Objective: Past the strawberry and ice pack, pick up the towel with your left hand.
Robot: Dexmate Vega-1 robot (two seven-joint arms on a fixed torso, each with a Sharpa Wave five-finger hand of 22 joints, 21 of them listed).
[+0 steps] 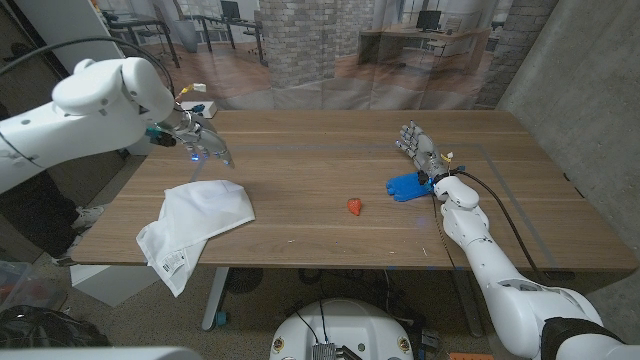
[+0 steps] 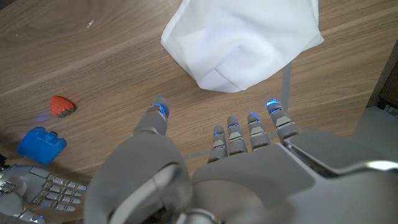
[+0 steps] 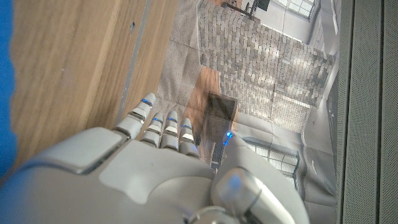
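Both hands (image 1: 205, 143) (image 1: 418, 146) empty (towel (image 1: 205, 215) overhanging edge)

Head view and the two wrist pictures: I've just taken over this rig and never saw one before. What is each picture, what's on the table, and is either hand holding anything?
The wide picture comes from a camera on the robot's head, looking down over the wooden table. Its arms come in from the left edge and the bottom right corner, left arm on the left. The other two pictures come from cameras on each wrist, looking along the back of that arm's own hand, so they appear turned.

On the table lie a white towel, a small red strawberry and a blue ice pack.

The left hand hovers above the table just beyond the towel, fingers spread, holding nothing; the left wrist view shows the towel ahead of its fingertips. The right hand waits beside the ice pack, fingers apart, also holding nothing.
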